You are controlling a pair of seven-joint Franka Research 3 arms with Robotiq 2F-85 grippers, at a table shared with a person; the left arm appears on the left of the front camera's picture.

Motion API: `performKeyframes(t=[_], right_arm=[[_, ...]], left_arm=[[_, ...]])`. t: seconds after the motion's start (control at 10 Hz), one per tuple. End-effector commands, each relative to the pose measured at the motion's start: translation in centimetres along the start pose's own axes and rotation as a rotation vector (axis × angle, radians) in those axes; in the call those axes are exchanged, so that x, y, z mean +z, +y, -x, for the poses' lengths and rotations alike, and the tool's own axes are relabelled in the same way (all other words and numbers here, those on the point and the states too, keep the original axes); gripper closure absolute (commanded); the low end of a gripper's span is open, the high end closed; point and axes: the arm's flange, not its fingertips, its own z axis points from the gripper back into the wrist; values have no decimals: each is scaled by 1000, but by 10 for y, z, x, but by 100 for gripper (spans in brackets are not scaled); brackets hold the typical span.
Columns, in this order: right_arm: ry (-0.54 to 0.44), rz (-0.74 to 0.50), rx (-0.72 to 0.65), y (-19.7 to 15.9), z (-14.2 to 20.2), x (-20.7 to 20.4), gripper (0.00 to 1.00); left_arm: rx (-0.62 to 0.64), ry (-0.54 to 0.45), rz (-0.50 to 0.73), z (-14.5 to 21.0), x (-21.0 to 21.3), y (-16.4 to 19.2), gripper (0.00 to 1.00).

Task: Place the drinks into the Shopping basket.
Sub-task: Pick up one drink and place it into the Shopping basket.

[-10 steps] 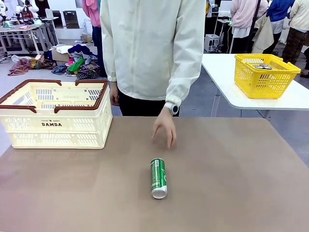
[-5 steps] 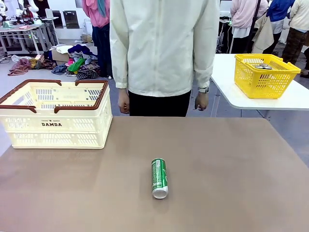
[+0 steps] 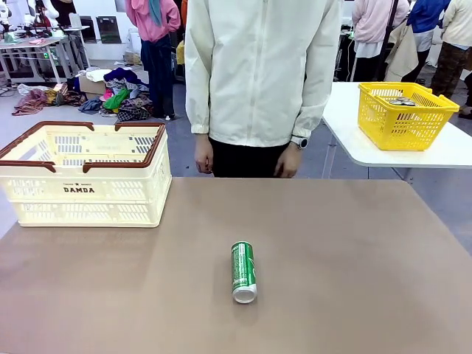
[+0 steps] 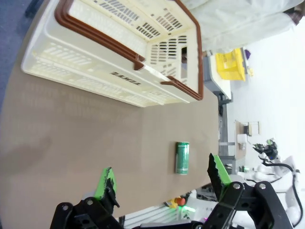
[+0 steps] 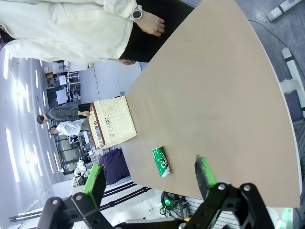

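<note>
A green drink can (image 3: 243,271) with white lettering lies on its side near the middle of the brown table, silver top toward me. It also appears as the green can (image 4: 182,157) in the left wrist view and the green can (image 5: 161,161) in the right wrist view. The cream Shopping basket (image 3: 85,177) with brown rim and "DAMDA" print stands at the table's far left, also seen as the basket (image 4: 114,57) and the basket (image 5: 110,122). My left gripper (image 4: 159,179) is open, high above the table. My right gripper (image 5: 148,173) is open too, nothing between its fingers.
A person in a cream jacket (image 3: 262,70) stands at the far edge of the table, hands hanging by the hips. A yellow basket (image 3: 402,114) sits on a white table at the back right. Wide bare tabletop (image 3: 354,251) surrounds the can.
The person's hand has drawn back from the table above the can, and the person now stands upright, shifted slightly right. The can has settled.
</note>
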Motion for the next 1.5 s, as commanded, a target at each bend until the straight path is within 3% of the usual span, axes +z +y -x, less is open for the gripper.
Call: performKeyframes(t=[0.0,0.1,0.2,0.4,0.7,0.8,1.0,1.1,1.2,1.4], right_arm=[[10,14,19,-1,3,2,0],[10,14,19,-1,3,2,0],[10,14,19,-1,3,2,0],[10,14,19,-1,3,2,0],[10,14,19,-1,3,2,0],[10,14,19,-1,3,2,0],[10,14,19,-1,3,2,0],[10,14,19,-1,3,2,0],[10,14,19,-1,3,2,0],[10,14,19,-1,3,2,0]], left_arm=[[25,88,-39,-17,-22,-64,0],[-16,173,-135,-21,-49,-110,0],[-134,280,-163,-18,-86,-159,0],[-405,499,-275,23,-183,-245,0],[-837,620,-483,172,-287,-332,0],[-909,599,-484,210,-303,-339,0],[-975,580,-536,260,-325,-319,0],[-974,556,-532,273,-333,-305,0],[-999,651,-504,271,-319,-343,0],[-999,651,-504,271,-319,-343,0]])
